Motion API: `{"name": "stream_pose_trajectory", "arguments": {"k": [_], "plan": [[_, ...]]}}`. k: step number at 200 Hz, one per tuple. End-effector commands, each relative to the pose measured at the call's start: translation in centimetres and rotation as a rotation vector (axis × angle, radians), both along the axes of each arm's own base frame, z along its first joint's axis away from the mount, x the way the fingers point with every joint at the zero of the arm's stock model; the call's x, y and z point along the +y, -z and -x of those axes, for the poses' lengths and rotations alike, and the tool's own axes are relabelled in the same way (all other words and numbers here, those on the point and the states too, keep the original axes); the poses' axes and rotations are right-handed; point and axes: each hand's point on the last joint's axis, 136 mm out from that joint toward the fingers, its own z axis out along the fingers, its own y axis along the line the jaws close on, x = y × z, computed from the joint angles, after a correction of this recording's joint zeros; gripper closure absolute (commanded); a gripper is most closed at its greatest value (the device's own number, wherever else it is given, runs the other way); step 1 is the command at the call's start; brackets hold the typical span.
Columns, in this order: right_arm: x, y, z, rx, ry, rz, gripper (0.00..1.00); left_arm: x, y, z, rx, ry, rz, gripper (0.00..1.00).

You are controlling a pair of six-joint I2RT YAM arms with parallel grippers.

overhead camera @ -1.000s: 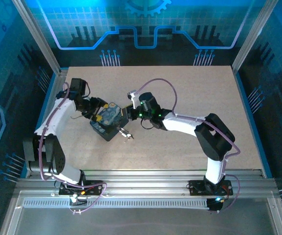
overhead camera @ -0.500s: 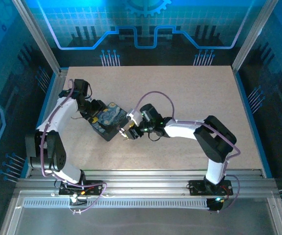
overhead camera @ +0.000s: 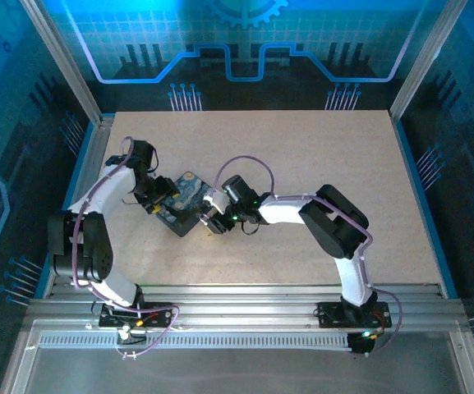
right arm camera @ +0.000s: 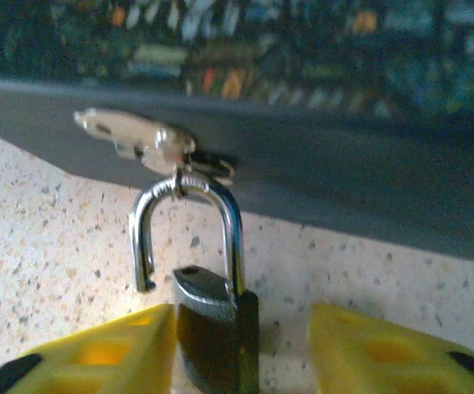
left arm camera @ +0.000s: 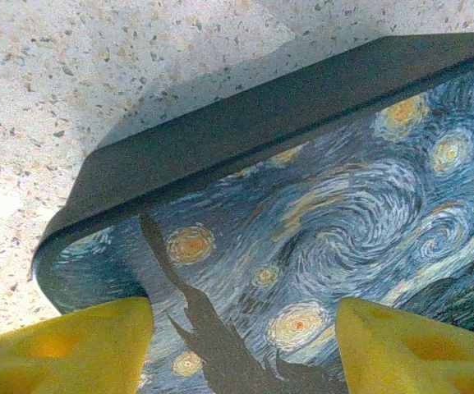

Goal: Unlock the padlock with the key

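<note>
The padlock [right arm camera: 216,336] is a small dark body with a silvery shackle [right arm camera: 183,222], hanging from the metal hasp [right arm camera: 138,139] on the box's front wall. One leg of the shackle stands free of the body. My right gripper [right arm camera: 241,353] is open around the padlock body, its left finger [right arm camera: 113,353] close against it and its right finger [right arm camera: 384,353] apart from it. My left gripper [left arm camera: 245,353] is open over the box's swirly painted lid [left arm camera: 319,213]. The key is hidden.
The dark blue box [overhead camera: 183,203] lies left of the table's middle between both grippers, left [overhead camera: 161,199] and right [overhead camera: 210,220]. Bare speckled tabletop [overhead camera: 319,156] spreads behind and to the right. A metal rail [overhead camera: 245,291] runs along the near edge.
My right gripper has swung down to the box's front, closing in on the padlock. My left gripper has shifted slightly along the box's left side.
</note>
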Motion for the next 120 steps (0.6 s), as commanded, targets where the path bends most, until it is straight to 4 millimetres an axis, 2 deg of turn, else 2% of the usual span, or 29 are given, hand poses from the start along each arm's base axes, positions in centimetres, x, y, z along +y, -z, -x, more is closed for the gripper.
{"name": "stream_pose_trajectory", "arguments": {"k": [1, 18, 28, 63, 80, 102, 120], "plan": [[0.4, 0.8, 0.1, 0.017, -0.026, 0.008, 0.66, 0.7, 1.9, 1.0, 0.045, 0.028, -0.053, 0.38], [0.5, 1.1, 0.2, 0.037, -0.013, 0.002, 0.8, 0.7, 1.9, 1.4, 0.051, 0.022, -0.054, 0.38], [0.3, 1.1, 0.0, 0.042, 0.011, 0.003, 0.84, 0.8, 1.8, 1.5, 0.051, 0.014, -0.056, 0.38], [-1.4, 0.0, -1.2, 0.035, 0.124, 0.043, 0.87, 1.0, 1.7, 2.3, 0.057, -0.027, -0.066, 0.39], [-1.6, -0.2, -1.2, 0.018, 0.114, 0.099, 0.87, 1.1, 1.7, 2.6, 0.057, -0.046, -0.086, 0.39], [-2.0, 0.8, -1.4, -0.078, 0.094, 0.249, 0.91, 1.2, 1.2, 2.9, 0.044, -0.066, -0.113, 0.39], [-2.4, 1.5, -1.7, -0.131, 0.101, 0.341, 0.94, 1.7, -0.4, 2.4, 0.001, -0.079, -0.136, 0.38]]}}
